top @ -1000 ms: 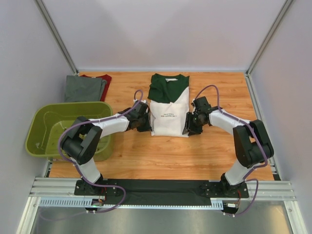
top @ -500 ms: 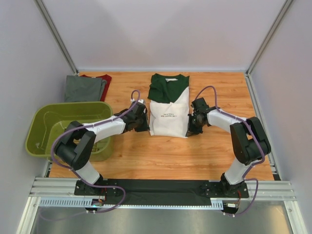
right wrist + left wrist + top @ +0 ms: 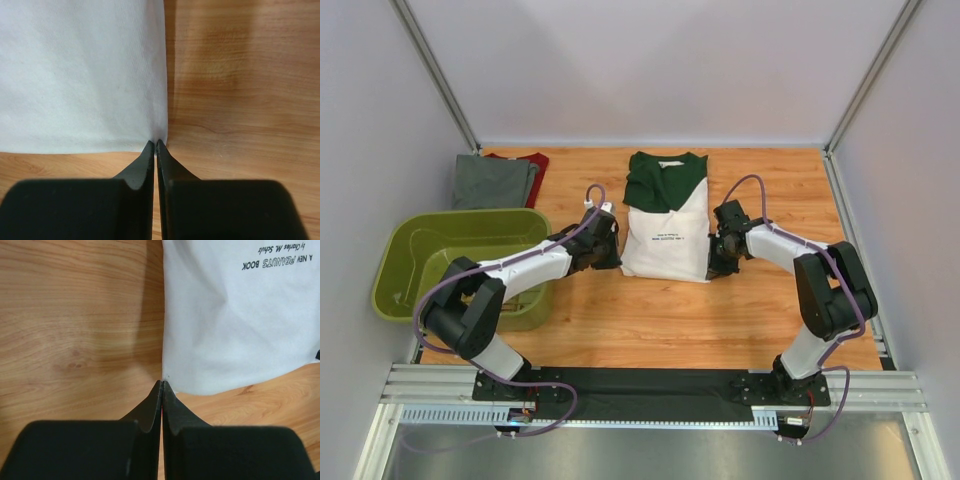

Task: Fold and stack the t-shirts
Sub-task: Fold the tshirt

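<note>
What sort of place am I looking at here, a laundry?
Probably a robot test booth, not a laundry: bare white walls, a left arm and right arm bolted at a wooden table, a few practice shirts.

We see a white shirt (image 3: 665, 240) with a dark green collar and shoulders and small dark lettering, a plain grey shirt (image 3: 492, 183), a dark red shirt (image 3: 532, 160), an olive-green basket (image 3: 460, 216) and an orange-brown wood-grain table (image 3: 650, 320). The arms (image 3: 540, 262) are white and black.
</note>
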Controlling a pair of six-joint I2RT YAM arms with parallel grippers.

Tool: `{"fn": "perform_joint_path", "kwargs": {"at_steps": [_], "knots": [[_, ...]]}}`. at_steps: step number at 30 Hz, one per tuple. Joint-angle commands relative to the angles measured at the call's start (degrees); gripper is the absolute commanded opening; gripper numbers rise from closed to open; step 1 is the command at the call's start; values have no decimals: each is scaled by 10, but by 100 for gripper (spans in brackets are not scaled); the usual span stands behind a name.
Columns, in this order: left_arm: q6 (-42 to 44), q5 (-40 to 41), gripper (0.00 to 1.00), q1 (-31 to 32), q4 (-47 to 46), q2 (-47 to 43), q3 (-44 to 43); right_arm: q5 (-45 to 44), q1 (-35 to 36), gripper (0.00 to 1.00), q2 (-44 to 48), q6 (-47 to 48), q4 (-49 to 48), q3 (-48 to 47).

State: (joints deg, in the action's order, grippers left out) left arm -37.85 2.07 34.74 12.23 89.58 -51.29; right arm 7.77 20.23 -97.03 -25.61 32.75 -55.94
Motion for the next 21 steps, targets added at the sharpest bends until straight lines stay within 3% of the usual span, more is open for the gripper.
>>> {"fn": "perform_joint_path", "kwargs": {"at_steps": [1,12,16,19,21], "knots": [[42,27,0,-4,13,-26,-4,-73,-3,0,4,21,36,0],[73,-14,0,22,21,-22,4,-58,-4,0,-2,32,49,-15],[61,-4,15,38,40,-30,9,-26,-3,1,0,35,57,-17],[45,-3,35,38,46,-36,16,12,-3,16,4,36,67,-20],[39,-9,39,38,46,-42,15,25,-3,26,16,39,76,-32]]}}
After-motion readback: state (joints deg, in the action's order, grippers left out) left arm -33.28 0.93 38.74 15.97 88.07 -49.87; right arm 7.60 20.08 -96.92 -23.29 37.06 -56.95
